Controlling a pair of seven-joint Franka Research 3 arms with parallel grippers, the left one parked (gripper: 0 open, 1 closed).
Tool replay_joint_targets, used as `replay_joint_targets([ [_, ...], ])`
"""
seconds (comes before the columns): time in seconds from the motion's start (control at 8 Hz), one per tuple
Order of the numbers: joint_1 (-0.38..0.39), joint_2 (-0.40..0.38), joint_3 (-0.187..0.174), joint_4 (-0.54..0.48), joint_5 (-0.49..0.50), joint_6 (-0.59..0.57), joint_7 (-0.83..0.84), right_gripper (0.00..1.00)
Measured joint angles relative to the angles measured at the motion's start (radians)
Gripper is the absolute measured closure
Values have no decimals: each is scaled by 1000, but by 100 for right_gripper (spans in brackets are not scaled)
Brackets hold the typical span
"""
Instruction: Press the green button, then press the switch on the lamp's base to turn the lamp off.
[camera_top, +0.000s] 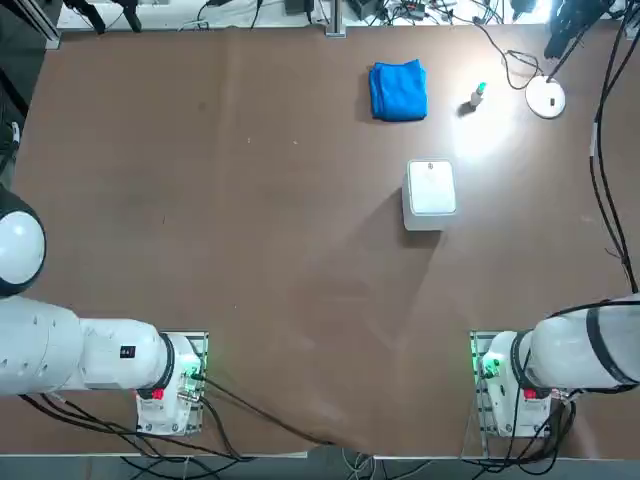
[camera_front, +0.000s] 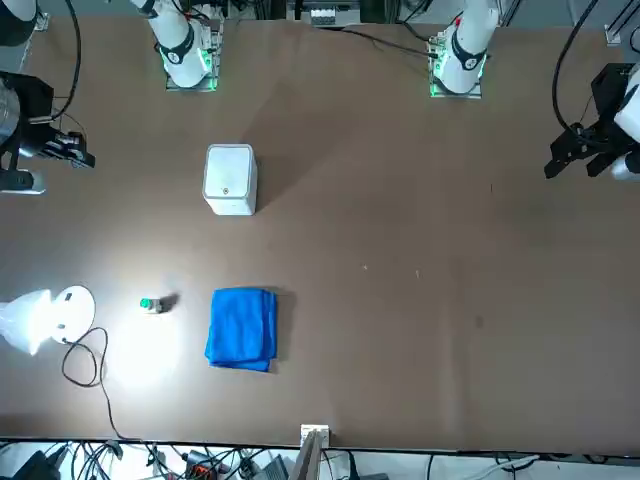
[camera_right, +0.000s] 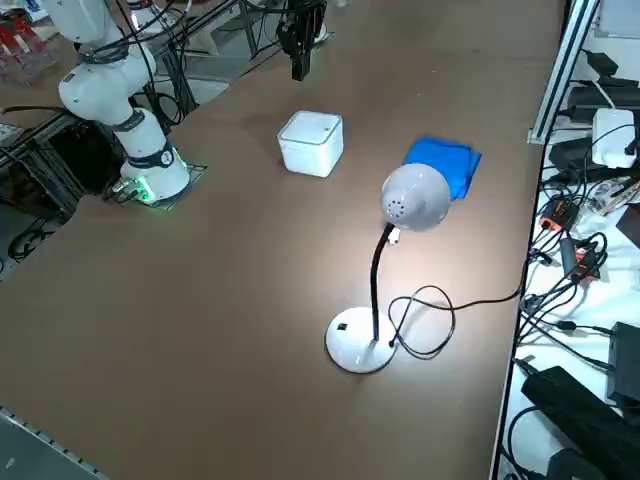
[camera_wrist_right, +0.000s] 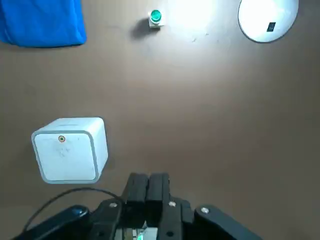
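Observation:
The green button (camera_top: 479, 94) (camera_front: 149, 304) (camera_wrist_right: 155, 17), a small stub with a green cap, stands in the lamp's pool of light. The lamp (camera_right: 413, 197) is lit. On its base (camera_top: 545, 98) (camera_front: 70, 305) (camera_right: 355, 345) (camera_wrist_right: 265, 20), a white disc, there is a small dark switch (camera_wrist_right: 270, 26). My right gripper (camera_wrist_right: 148, 183) (camera_front: 82, 158) hangs high above the table, well short of the button and the lamp's base. Its fingers are shut together with nothing between them.
A white rounded box (camera_top: 431, 192) (camera_wrist_right: 70, 149) sits close to my gripper's side. A folded blue cloth (camera_top: 398, 90) (camera_front: 242, 328) lies beside the button. The lamp's black cable (camera_right: 430, 320) loops by the base, and more cables run along the table's right edge (camera_top: 605, 190).

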Motion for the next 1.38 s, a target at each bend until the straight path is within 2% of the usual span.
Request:
replay_joint_targets([
  [0.38,-12,67,-1,-3,0,152,3,98],
  [0.88,-27,271,-2,-7,11,500,25,98],
  [1.38,5,445,11,-9,18,717,114,98],
])
